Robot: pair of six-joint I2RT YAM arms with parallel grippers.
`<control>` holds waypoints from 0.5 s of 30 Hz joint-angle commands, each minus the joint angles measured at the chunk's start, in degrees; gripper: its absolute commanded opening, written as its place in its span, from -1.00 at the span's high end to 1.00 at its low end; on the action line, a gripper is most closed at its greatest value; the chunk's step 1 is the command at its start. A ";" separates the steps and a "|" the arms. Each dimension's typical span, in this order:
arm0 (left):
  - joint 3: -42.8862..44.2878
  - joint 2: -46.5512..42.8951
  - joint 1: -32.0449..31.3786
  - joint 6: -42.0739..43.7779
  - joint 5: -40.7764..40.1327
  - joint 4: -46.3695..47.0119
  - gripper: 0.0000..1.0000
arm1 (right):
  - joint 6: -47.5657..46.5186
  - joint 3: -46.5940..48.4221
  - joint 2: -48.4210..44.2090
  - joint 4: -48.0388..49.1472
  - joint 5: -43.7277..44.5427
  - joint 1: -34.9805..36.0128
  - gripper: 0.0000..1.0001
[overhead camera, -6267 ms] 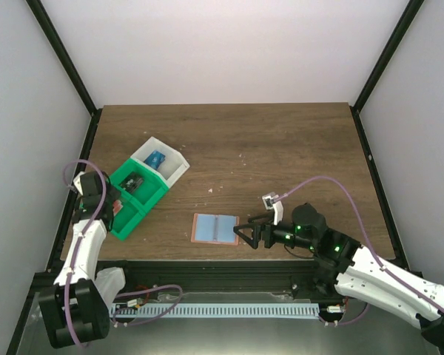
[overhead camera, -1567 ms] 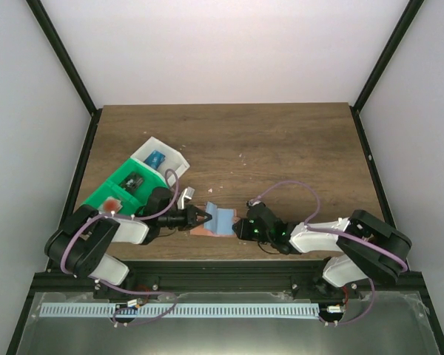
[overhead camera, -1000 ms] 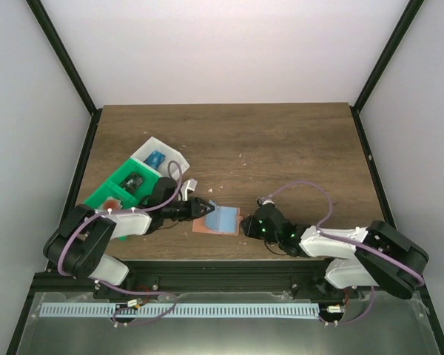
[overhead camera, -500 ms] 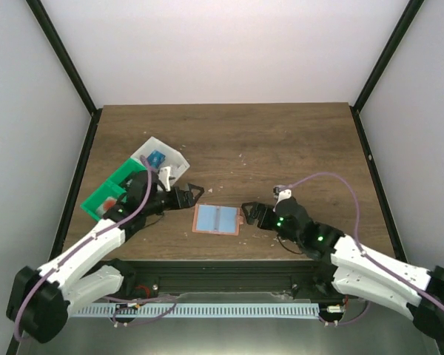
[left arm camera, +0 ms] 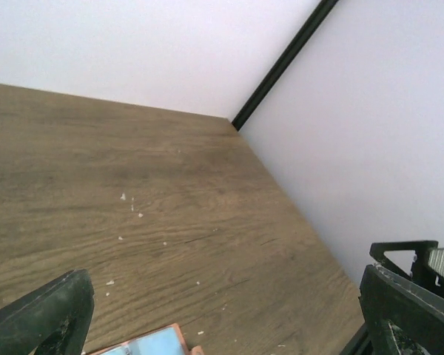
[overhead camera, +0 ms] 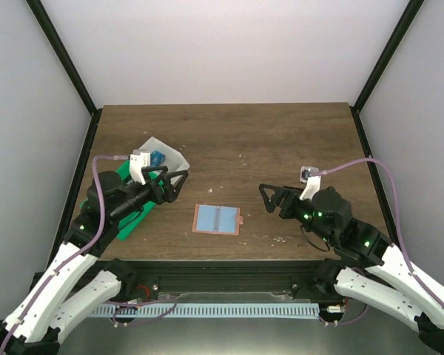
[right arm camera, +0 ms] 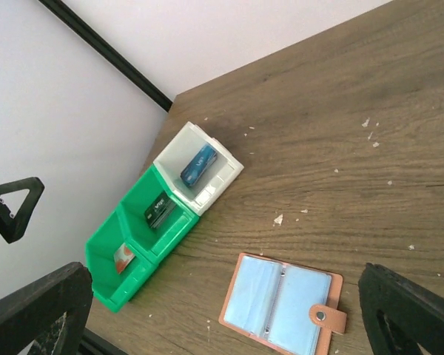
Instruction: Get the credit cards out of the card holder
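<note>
The card holder (overhead camera: 217, 220) lies open and flat on the table, light blue panels up, its snap tab at the right; it also shows in the right wrist view (right arm camera: 285, 303) and its corner (left arm camera: 144, 345) in the left wrist view. A blue credit card (right arm camera: 198, 164) rests in the white tray, a dark one (right arm camera: 160, 210) and a red and white one (right arm camera: 121, 257) in the green tray. My left gripper (overhead camera: 176, 185) hangs open, up and left of the holder. Right of it, my right gripper (overhead camera: 267, 198) is open too. Neither holds anything.
The green tray (right arm camera: 103, 285) and the white tray (right arm camera: 229, 174) stand joined at the table's left side, partly under my left arm in the top view. Small white crumbs (right arm camera: 279, 219) dot the wood. Black frame posts and white walls ring the table.
Both grippers have opened, let go of the card holder, and drawn back and up to either side. The holder, one panel raised a second ago, now lies flat and open.
</note>
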 commanded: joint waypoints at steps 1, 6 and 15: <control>0.78 -1.88 0.16 2.27 2.33 -1.21 -0.99 | -1.64 3.77 -0.84 -4.20 -0.17 -0.12 -1.00; -0.11 -4.46 0.16 2.01 2.78 -0.83 -1.00 | -1.66 4.24 -0.80 -3.65 -0.84 -0.17 -1.00; -5.17 -7.99 0.18 -0.97 4.35 2.37 -1.00 | -1.53 3.16 -0.40 -2.69 -1.47 -0.13 -1.00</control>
